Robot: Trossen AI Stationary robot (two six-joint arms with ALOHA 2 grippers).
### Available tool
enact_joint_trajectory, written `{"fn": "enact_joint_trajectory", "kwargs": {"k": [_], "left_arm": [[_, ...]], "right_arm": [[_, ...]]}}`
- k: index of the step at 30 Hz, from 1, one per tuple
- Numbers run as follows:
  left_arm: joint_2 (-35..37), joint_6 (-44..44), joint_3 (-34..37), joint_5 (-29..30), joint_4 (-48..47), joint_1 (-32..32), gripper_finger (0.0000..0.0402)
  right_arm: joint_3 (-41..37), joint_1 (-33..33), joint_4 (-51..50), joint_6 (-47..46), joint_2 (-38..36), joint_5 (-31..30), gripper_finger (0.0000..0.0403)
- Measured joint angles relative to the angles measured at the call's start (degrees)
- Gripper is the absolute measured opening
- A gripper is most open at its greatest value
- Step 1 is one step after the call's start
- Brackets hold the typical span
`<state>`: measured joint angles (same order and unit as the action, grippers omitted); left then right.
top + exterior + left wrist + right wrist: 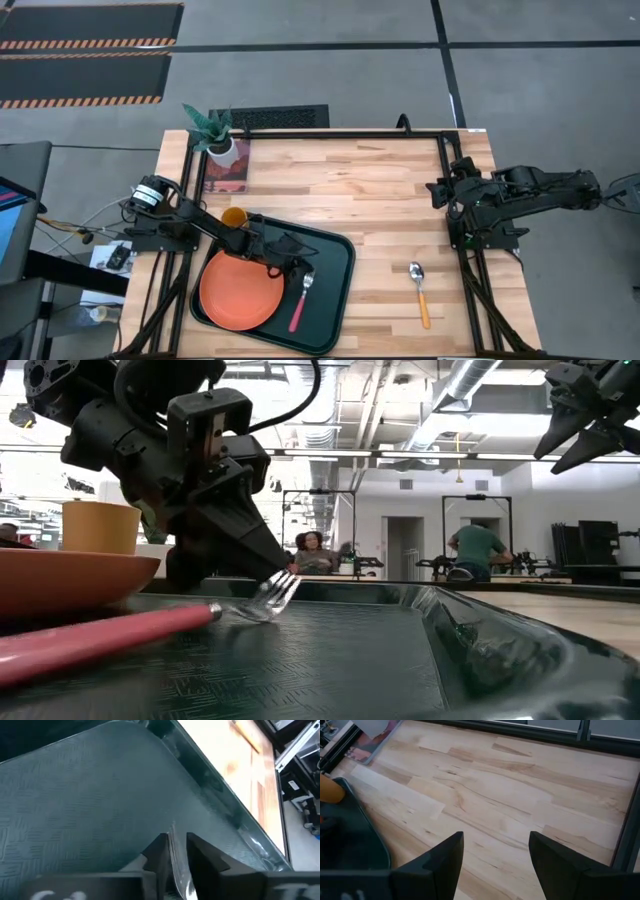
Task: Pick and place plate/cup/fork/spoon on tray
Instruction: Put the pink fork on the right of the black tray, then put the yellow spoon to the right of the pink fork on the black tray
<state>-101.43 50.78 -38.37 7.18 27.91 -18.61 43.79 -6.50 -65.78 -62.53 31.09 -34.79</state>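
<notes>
The dark green tray [330,300] lies at the table's near left. The orange-red plate [235,292] lies on its left half. The orange-yellow cup [233,217] stands at the tray's far left corner; I cannot tell whether it is on the tray. The fork [298,305], pink-red handle toward the near edge, lies on the tray right of the plate. My left gripper [298,268] is over the tray at the fork's tine end, slightly open around it. The spoon [420,292] lies flat on the bare table right of the tray. My right gripper [440,190] is open and empty at the far right. My left gripper has the fork's silver metal end [177,870] between its two fingers [157,857], which stand close on either side of it. The fingers slant down from the far left. The fork's neck and handle [100,635] lie on the tray floor, tines [275,592] slightly raised.
A white pot with a green plant [218,140] stands at the far left corner beside a red booklet [228,172]. Bare wood lies between the tray and my right arm. People show in the room beyond the table in the low view.
</notes>
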Motion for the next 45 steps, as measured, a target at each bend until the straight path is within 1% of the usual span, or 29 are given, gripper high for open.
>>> {"fn": "enact_joint_trajectory", "kwargs": {"k": [7,12,16,20,24,26,28,31,32,34,36,38,41,45], "left_arm": [[0.0,0.9,0.0,0.8,-0.7,0.2,0.0108],[0.3,1.4,0.0,1.0,-0.2,2.0,0.0132],[1.1,0.4,-0.2,0.5,-0.3,3.6,0.0141],[3.6,-2.0,-0.5,-0.5,-0.4,5.9,0.0142],[6.5,-3.4,-3.9,-0.5,-0.4,8.7,0.0142],[7.1,-4.7,-6.9,-0.5,-1.4,10.0,0.0142],[7.5,-7.7,-10.1,-0.7,-4.6,10.9,0.0142],[7.5,-11.7,-15.5,-0.7,-9.0,12.3,0.0142],[7.5,-12.8,-17.2,-0.8,-10.4,12.8,0.0142],[7.5,-14.5,-20.3,-0.8,-13.9,13.5,0.0142],[7.5,-16.4,-23.4,-0.8,-16.5,14.1,0.0142],[7.5,-18.3,-26.0,-0.7,-18.7,14.5,0.0142],[7.5,-20.2,-28.2,-0.8,-20.8,15.1,0.0142],[8.1,-20.8,-30.0,-0.8,-22.4,16.3,0.0142]], "right_arm": [[0.0,0.0,0.0,0.0,0.0,0.0,0.0250],[0.0,0.0,0.0,0.0,0.0,0.0,0.0250],[0.0,0.0,0.0,0.0,0.0,0.0,0.0250],[0.0,0.0,0.0,0.0,0.0,0.0,0.0250],[0.0,0.0,-1.6,-1.1,0.0,0.8,0.0250],[0.0,0.0,-4.0,-3.9,0.1,4.0,0.0250],[-0.5,-0.3,-5.6,-7.1,1.1,9.0,0.0250],[-3.7,-2.7,-4.0,-11.2,3.1,18.4,0.0250],[-4.6,-4.1,-2.6,-11.4,4.0,20.4,0.0250],[-3.7,-7.5,-2.5,-13.2,7.5,22.0,0.0250],[-3.5,-11.2,0.3,-16.2,11.7,24.8,0.0250],[-3.3,-14.9,4.4,-19.0,15.9,25.9,0.0250],[-3.2,-20.3,7.2,-27.1,21.8,27.4,0.0250],[-3.2,-26.5,10.2,-37.5,30.6,33.0,0.0250]]}}
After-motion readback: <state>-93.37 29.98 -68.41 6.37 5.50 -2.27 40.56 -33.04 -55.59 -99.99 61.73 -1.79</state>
